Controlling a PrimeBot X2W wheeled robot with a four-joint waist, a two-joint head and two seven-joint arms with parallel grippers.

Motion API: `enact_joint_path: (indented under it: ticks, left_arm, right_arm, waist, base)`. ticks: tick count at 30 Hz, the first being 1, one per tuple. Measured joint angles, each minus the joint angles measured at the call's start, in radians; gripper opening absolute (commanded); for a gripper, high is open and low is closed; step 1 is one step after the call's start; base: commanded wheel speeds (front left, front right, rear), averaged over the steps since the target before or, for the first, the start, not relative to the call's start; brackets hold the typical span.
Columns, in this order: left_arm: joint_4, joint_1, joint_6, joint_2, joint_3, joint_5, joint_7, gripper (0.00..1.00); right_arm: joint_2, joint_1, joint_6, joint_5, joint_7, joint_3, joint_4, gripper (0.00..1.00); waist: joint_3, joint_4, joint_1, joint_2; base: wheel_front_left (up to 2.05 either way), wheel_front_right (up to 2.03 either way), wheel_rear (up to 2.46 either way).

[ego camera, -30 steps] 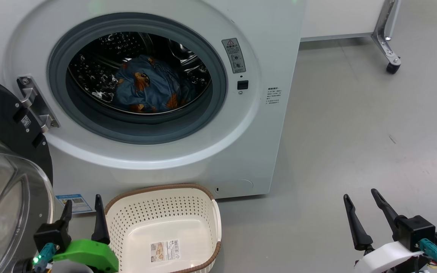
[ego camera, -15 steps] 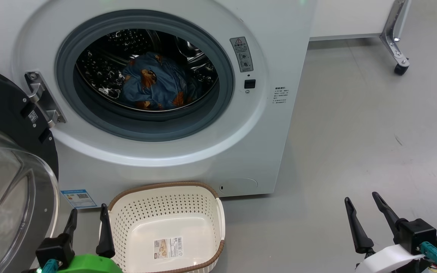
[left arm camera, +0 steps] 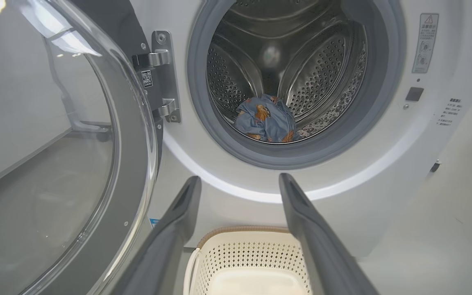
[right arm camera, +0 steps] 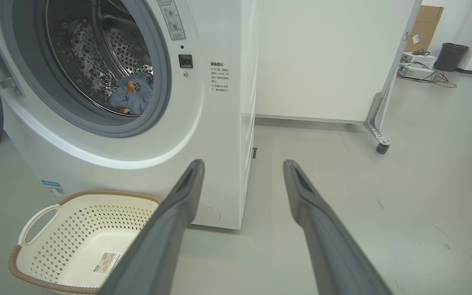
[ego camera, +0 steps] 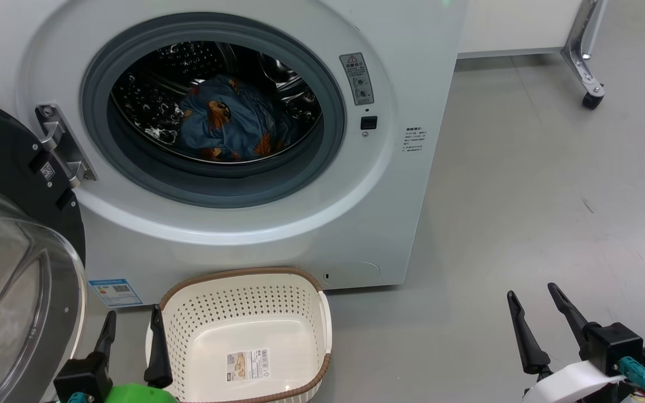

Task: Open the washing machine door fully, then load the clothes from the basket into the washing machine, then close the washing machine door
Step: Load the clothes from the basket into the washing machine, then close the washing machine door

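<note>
The clothes (ego camera: pixel 224 126) lie inside the washing machine (ego camera: pixel 300 235), well beyond the left gripper (ego camera: pixel 134 311), which hovers fingers apart just beside the basket (ego camera: pixel 244 275); the right gripper (ego camera: pixel 531 290), likewise spread, hangs well apart.

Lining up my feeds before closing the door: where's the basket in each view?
Head view: basket at the bottom, left of centre.
Left wrist view: basket at bottom centre, cut off by the edge.
Right wrist view: basket in the lower left corner.
Shared landmark: the blue clothes, above the basket in every view.
</note>
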Motion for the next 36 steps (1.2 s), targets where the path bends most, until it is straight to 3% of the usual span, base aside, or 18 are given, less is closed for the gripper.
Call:
enact_joint_path:
  ticks: [36]
  left_arm:
    - [-0.049,0.055,0.014,0.005,-0.026,0.035,0.0,1.0]
  right_arm:
    - [0.003,0.0,0.0,-0.001,0.0,-0.018,-0.001,1.0]
  waist:
    - [-0.007,-0.009,0.0,0.0]
  base:
    - [-0.01,0.02,-0.01]
